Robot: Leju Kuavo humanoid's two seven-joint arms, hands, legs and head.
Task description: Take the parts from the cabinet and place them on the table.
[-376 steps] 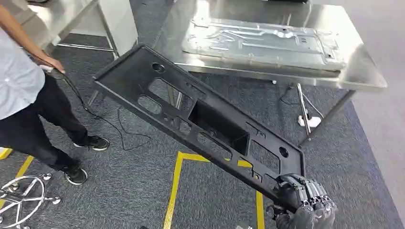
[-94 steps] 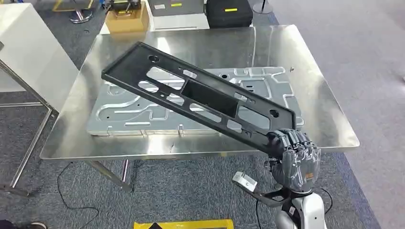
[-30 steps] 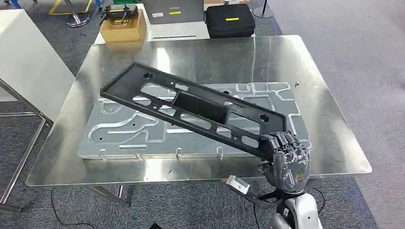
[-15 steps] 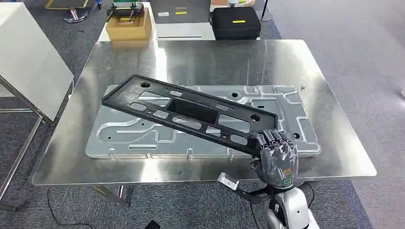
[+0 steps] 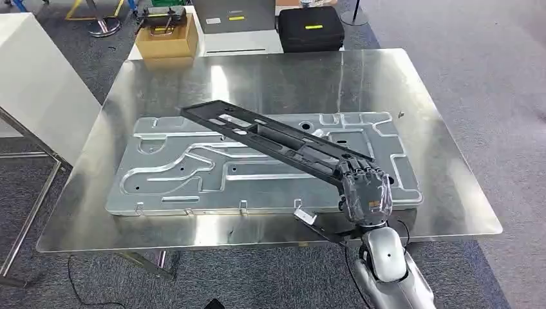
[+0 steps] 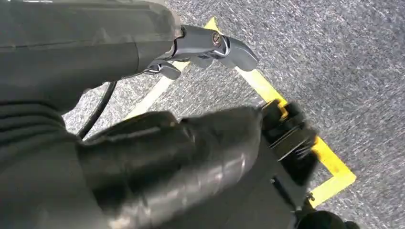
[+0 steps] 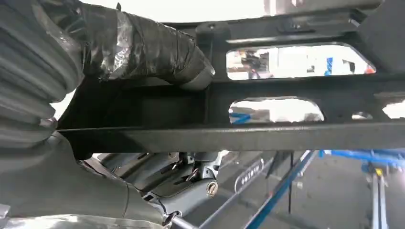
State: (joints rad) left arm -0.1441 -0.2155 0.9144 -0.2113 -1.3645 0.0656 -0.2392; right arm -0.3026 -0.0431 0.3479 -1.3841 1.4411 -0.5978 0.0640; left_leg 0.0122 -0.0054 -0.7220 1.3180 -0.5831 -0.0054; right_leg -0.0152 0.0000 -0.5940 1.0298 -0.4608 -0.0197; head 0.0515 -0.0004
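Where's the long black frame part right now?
In the head view the black frame slants over the stamped metal panel on the steel table, its near end held by the right hand at the table's front right.

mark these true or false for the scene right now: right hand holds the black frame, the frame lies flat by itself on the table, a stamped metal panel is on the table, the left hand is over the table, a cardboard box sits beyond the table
1. The right hand holds the black frame. True.
2. The frame lies flat by itself on the table. False: it is gripped at one end, over the panel.
3. A stamped metal panel is on the table. True.
4. The left hand is over the table. False: it hangs above grey carpet with yellow tape.
5. A cardboard box sits beyond the table. True.
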